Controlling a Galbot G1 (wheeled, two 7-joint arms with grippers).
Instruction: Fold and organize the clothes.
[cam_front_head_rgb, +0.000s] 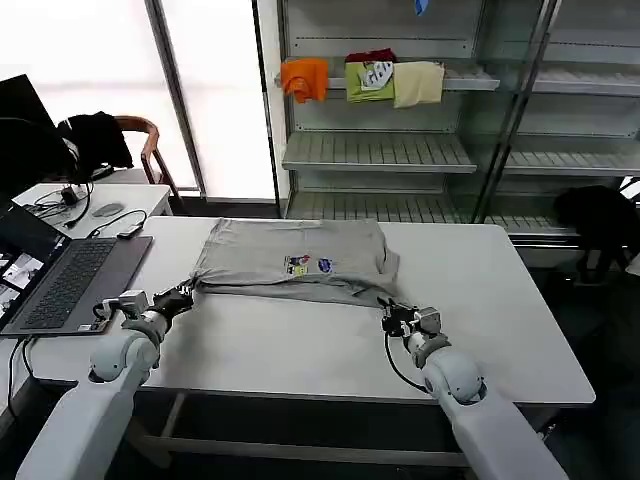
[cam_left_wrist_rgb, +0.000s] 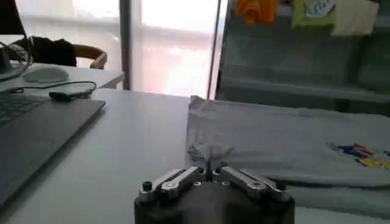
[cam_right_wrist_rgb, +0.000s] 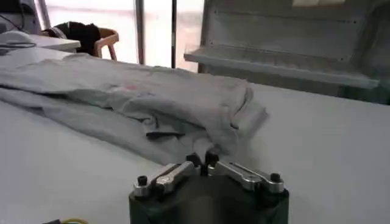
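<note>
A light grey T-shirt (cam_front_head_rgb: 295, 258) with a small colourful chest print (cam_front_head_rgb: 308, 265) lies partly folded on the white table (cam_front_head_rgb: 300, 350), print side up. My left gripper (cam_front_head_rgb: 186, 293) is at the shirt's near left corner, its fingers shut on a puckered bit of the cloth (cam_left_wrist_rgb: 204, 152). At the near right corner my right gripper (cam_front_head_rgb: 388, 311) is shut on the rumpled hem (cam_right_wrist_rgb: 201, 137). In the wrist views the left gripper (cam_left_wrist_rgb: 210, 168) and the right gripper (cam_right_wrist_rgb: 203, 159) both have their jaws together at the fabric's edge.
An open laptop (cam_front_head_rgb: 70, 280) sits at the table's left edge with a cable and adapter (cam_front_head_rgb: 130, 232) beside it. A side desk (cam_front_head_rgb: 90, 195) and a chair stand behind the laptop. Shelves (cam_front_head_rgb: 380, 150) behind hold orange, green and cream garments.
</note>
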